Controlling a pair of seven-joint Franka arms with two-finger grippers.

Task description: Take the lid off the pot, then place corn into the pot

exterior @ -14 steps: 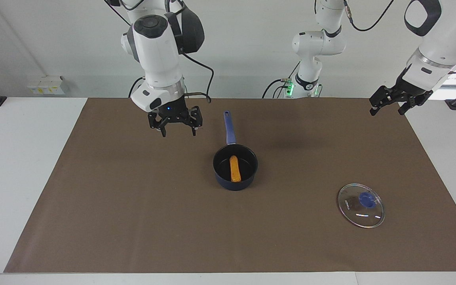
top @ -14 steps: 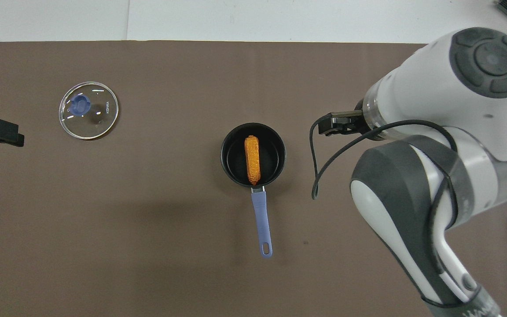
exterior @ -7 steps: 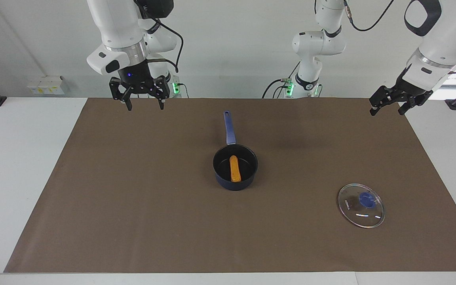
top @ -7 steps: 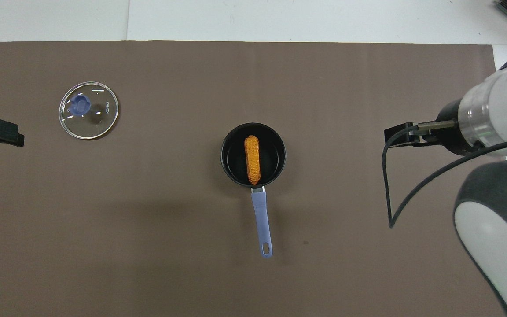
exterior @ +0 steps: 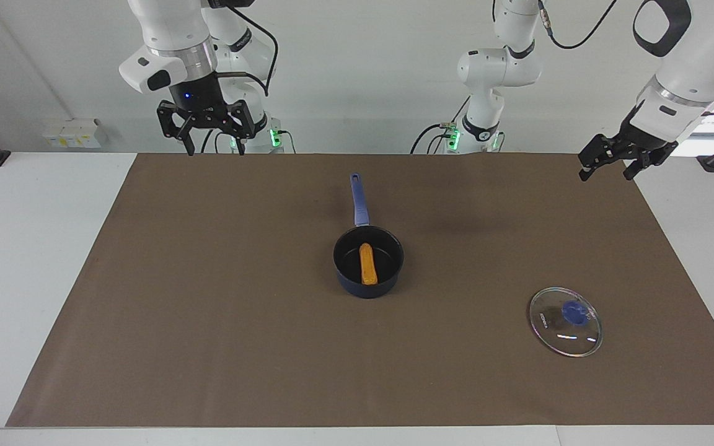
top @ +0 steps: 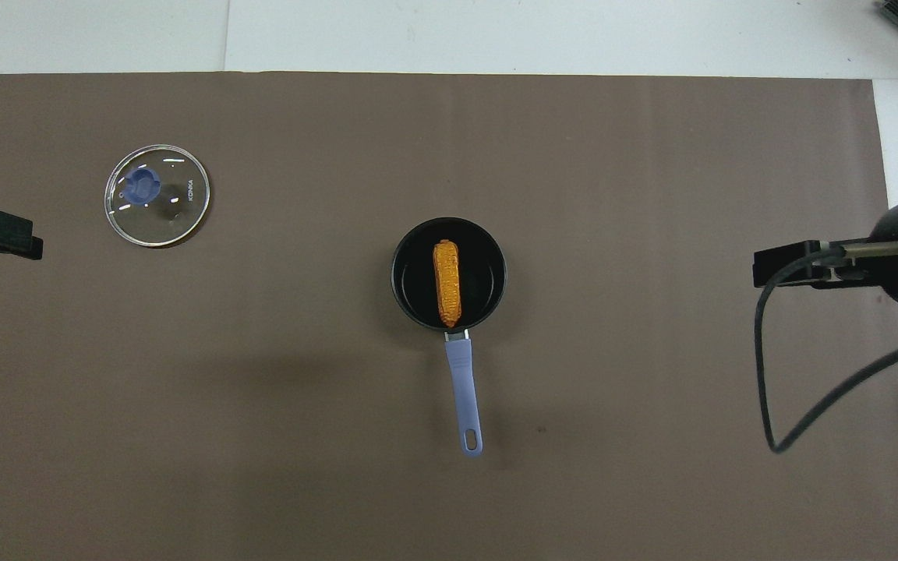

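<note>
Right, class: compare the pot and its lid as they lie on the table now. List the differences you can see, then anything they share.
1. The pot is dark and opaque; the lid is clear glass, with the brown mat showing through.
2. The pot holds the corn; the lid carries nothing.
3. The pot has a long handle pointing toward the robots; the lid has only a central blue knob.
4. The pot sits mid-table; the lid lies toward the left arm's end, farther from the robots.

Shared: both are round, similar in width, with bluish grips.

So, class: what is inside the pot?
The corn lies lengthwise on the black bottom of the open pot. The part of the bottom under the cob is hidden. The lid lies apart on the mat.
</note>
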